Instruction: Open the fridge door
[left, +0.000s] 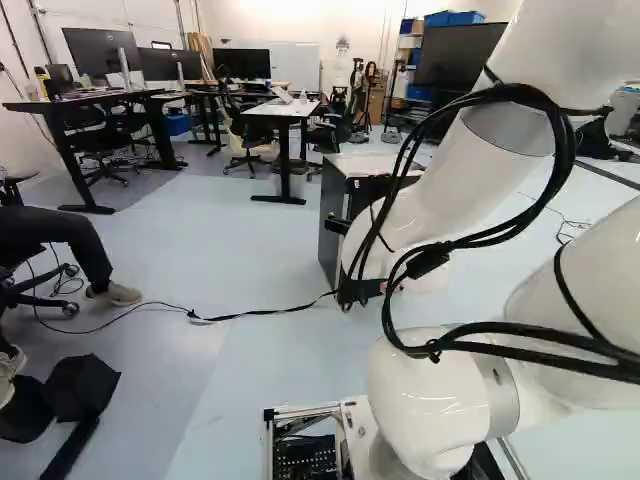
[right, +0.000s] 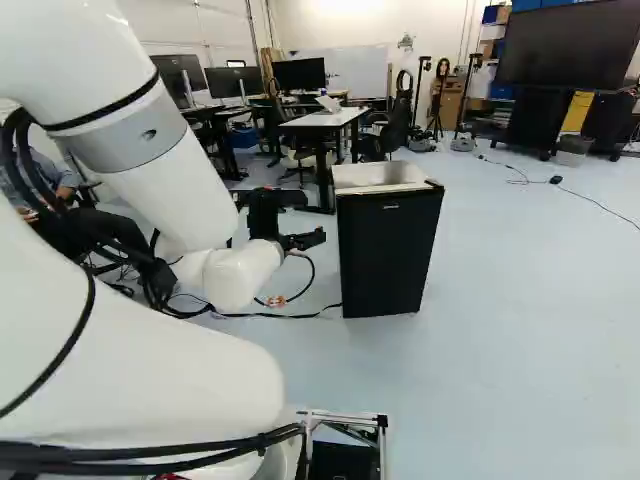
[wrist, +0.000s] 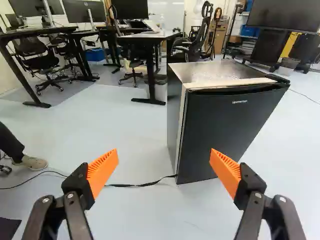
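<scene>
In the right base view the gripper (right: 314, 218) is left of a small black fridge (right: 388, 255), apart from it. The wrist view shows the gripper (wrist: 164, 167) open, nothing between its orange pads. The fridge's dark door (wrist: 227, 132) is ahead, more toward the finger on the fridge's side, and looks closed against the body. A recess (wrist: 237, 90) runs along the door's top edge, under the pale fridge top (wrist: 215, 71). The arm covers much of the fridge in the left base view, where its grey side panel (left: 331, 240) shows.
A black cable (wrist: 135, 185) lies on the floor up to the fridge's foot. Behind stand a white-topped desk (right: 325, 119) and office chairs. A seated person's leg and shoe (left: 118, 293) are at the left of the left base view. A large screen (right: 567, 48) stands far back.
</scene>
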